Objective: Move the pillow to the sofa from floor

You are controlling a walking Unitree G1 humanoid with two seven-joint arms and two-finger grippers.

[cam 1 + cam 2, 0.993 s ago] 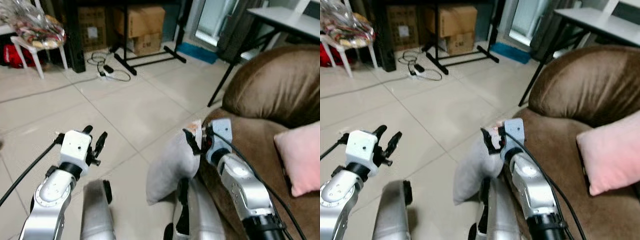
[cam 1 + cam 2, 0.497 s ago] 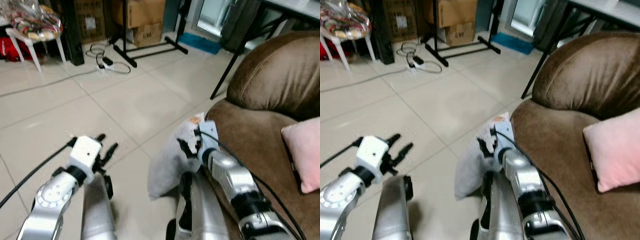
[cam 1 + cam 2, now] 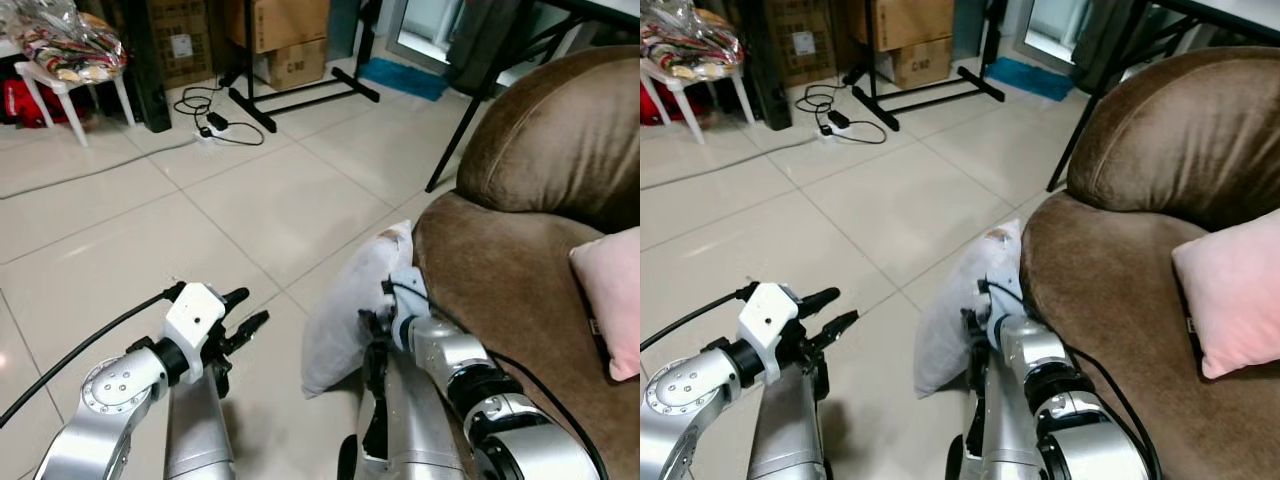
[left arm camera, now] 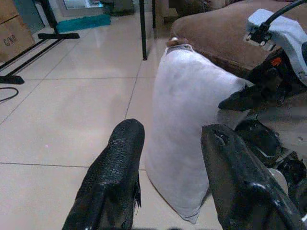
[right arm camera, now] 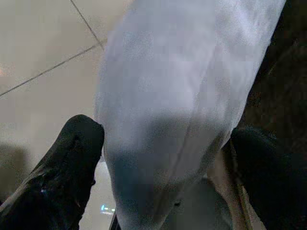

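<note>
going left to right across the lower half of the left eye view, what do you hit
left pincer → grey pillow standing on the floor → brown sofa → pink cushion at the right edge

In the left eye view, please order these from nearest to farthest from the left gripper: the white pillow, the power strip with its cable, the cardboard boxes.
From the left gripper, jaws open:
1. White pillow, standing on the floor against the sofa, to the gripper's right.
2. Power strip with its cable, on the tiles farther ahead.
3. Cardboard boxes, behind it at the far wall.
</note>
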